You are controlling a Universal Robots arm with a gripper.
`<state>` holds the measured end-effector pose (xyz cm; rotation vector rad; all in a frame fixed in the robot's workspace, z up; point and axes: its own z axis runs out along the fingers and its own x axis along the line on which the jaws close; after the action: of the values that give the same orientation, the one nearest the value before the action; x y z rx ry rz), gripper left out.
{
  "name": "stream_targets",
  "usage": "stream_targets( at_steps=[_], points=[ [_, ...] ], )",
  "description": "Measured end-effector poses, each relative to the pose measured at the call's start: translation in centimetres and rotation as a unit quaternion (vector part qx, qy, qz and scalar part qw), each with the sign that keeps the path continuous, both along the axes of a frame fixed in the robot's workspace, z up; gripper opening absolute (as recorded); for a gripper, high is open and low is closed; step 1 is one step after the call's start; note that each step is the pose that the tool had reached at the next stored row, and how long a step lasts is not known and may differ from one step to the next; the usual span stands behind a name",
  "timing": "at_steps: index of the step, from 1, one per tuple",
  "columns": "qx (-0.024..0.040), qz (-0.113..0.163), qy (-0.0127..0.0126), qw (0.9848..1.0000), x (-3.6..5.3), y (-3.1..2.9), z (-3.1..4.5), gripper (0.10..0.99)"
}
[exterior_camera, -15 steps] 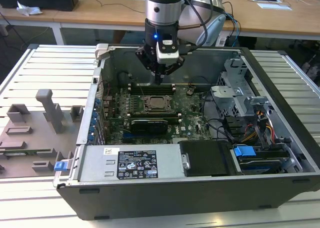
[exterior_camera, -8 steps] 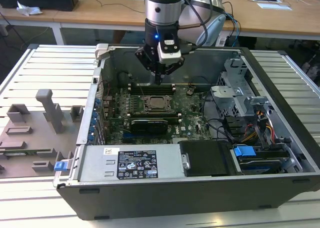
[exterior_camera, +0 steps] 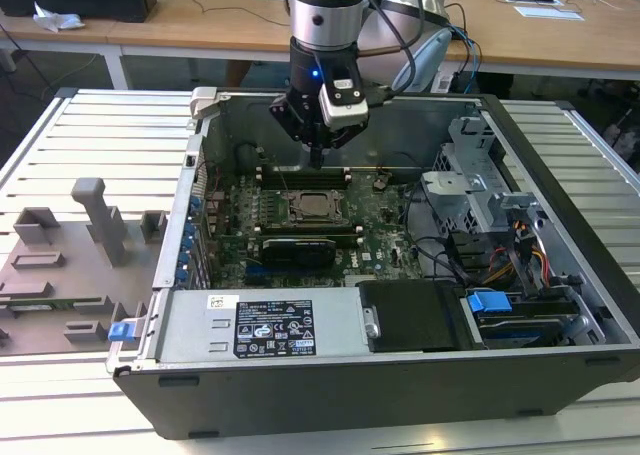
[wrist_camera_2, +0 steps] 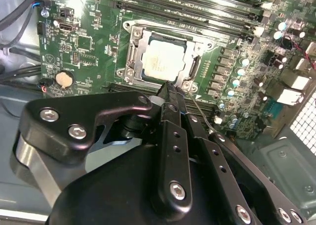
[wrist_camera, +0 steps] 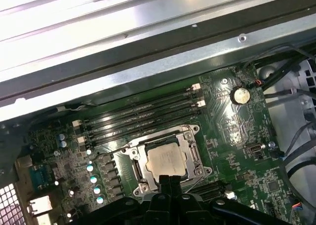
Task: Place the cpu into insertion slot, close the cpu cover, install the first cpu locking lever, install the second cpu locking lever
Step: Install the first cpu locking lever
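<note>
- Over the open dark-grey metal computer case, which lies on the slatted silver metal tabletop, the arm's black pincer hangs point-down above the green motherboard.
- Its two narrow black fingers are pressed together side by side, and nothing is seen between them.
- The small flat square silver-grey cpu sits in the square, silver-rimmed insertion slot near the middle of the board.
- The thin silver-grey metal frame of the cpu cover lies flat around the chip, whose pale top shows through the large square window.
- The fingertips hang well above the slot; they touch nothing there.
- A thin silvery wire lever runs slantwise from one corner of the slot, below the fingers.
- Long narrow black memory slots lie in a row between the slot and the case wall.
- A round silver coin battery sits on the board, well apart from the slot.
- A grey plastic fixture block stands on the tabletop at the exterior view's left of the case.
</note>
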<state>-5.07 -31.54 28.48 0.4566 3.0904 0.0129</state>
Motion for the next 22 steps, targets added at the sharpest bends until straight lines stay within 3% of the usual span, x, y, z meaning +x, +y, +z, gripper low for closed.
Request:
stream_targets(
  at_steps=[14, 22],
  points=[
    [-0.0004, 0.052, 0.0, 0.9986, 0.0, 0.0, 0.0, 0.106],
    [-0.0006, 0.089, 0.0, 0.996, 0.0, 0.0, 0.0, 0.106]
  ],
)
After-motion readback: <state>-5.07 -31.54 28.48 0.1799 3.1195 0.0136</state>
